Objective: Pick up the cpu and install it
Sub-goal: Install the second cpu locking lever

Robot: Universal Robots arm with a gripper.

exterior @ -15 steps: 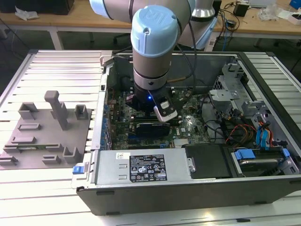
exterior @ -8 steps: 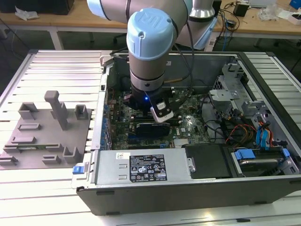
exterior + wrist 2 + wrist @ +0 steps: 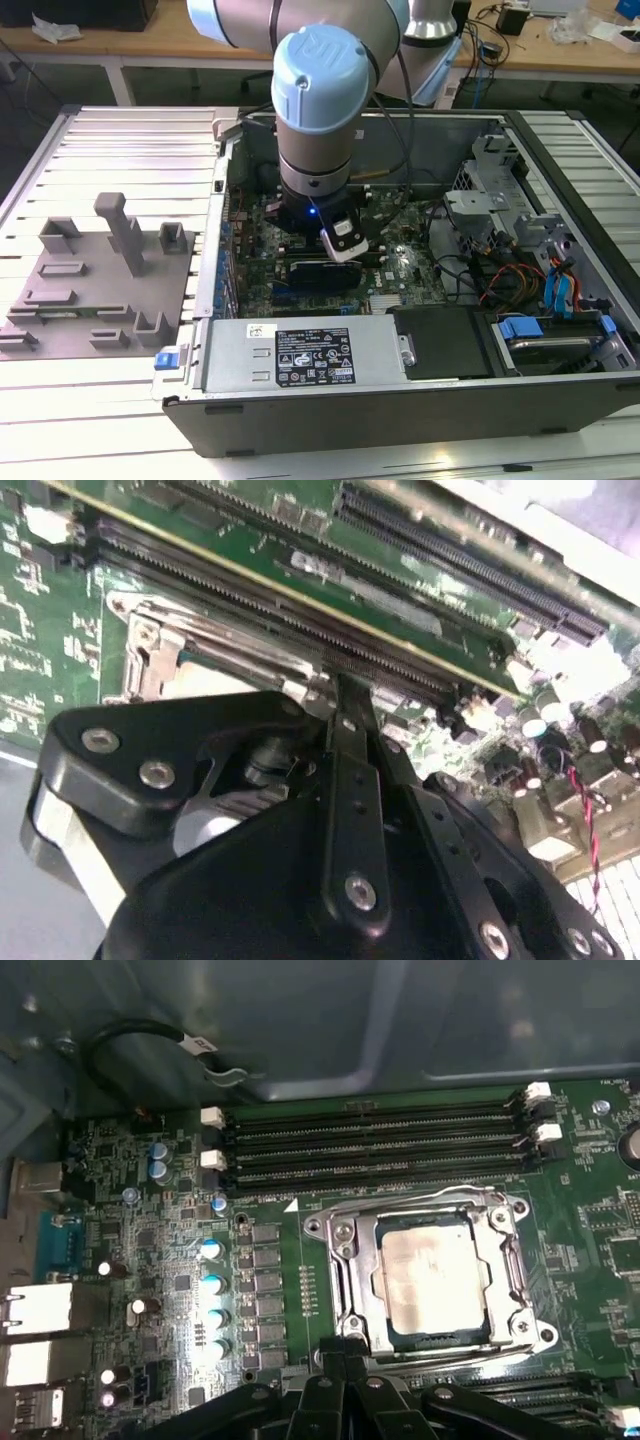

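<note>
nearest to us is the gripper (image 3: 335, 1348). in both wrist views its black links run together to a narrow tip, so we judge the fingers drawn close, and we see nothing held between them. the tip stands just beside the corner of the socket frame (image 3: 345, 1260), near the metal, but we cannot tell if it touches.

a little further lies the cpu (image 3: 432, 1278). in the first wrist view its pale silver top sits flat inside the socket frame, square to the frame's sides, and the gripper is not on it. the frame looks open around the chip; whether a latch is locked we cannot tell.

so we judge that the picking and placing are done, and the step in hand is the end of the installing, with the chip lying in its seat. any move from here asks for care, we think: the tip is low and close to the frame, and a sideways push could disturb the chip or scrape the motherboard (image 3: 150, 1260).

beyond the socket run the long memory slots (image 3: 370, 1145), with white clips at their ends.

further out, in the exterior view, the arm (image 3: 315, 90) reaches down into the open computer case (image 3: 400, 410). on the exterior view's left, close beside the case, the grey plastic blocks (image 3: 125, 235) stand on the slatted table (image 3: 120, 420).
</note>
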